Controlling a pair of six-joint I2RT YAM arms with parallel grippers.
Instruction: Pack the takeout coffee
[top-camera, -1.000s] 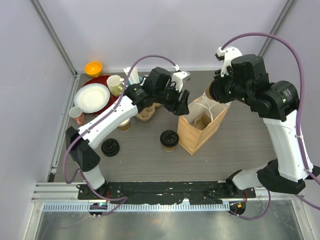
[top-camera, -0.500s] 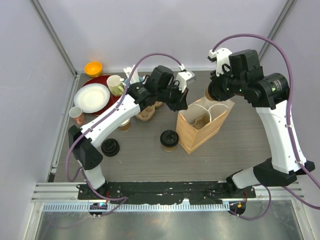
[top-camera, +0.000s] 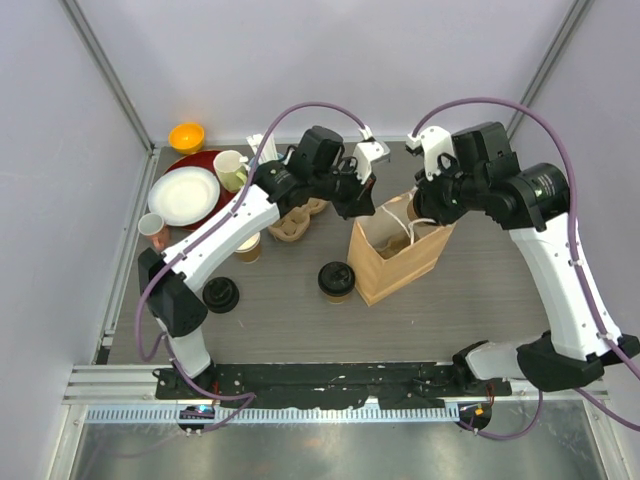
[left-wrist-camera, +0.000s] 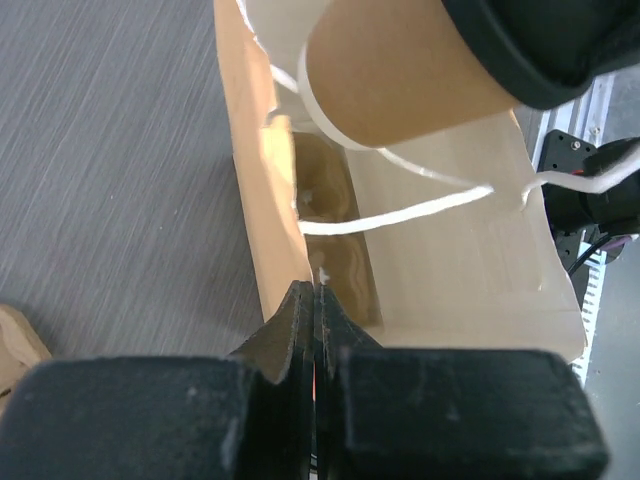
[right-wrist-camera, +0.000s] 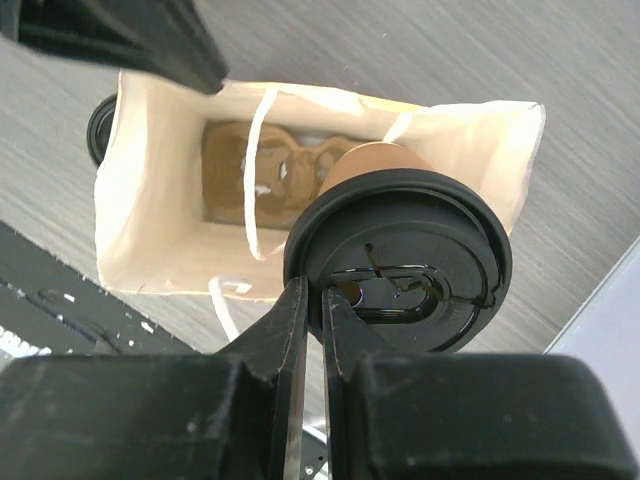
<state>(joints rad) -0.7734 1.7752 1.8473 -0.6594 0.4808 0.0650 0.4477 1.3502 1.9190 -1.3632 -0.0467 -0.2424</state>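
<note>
The top camera looked down from above the near edge over the whole table (top-camera: 470, 310). Both wrist cameras hung close over the paper bag (top-camera: 395, 268), viewing its open mouth.

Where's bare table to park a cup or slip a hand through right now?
Open: the table between the paper bag and the right arm, and the near strip in front of the lidded cup and loose black lid. Crowded: back left, where the red tray, cup carrier and left arm bunch; both arms work at the bag's mouth.
</note>
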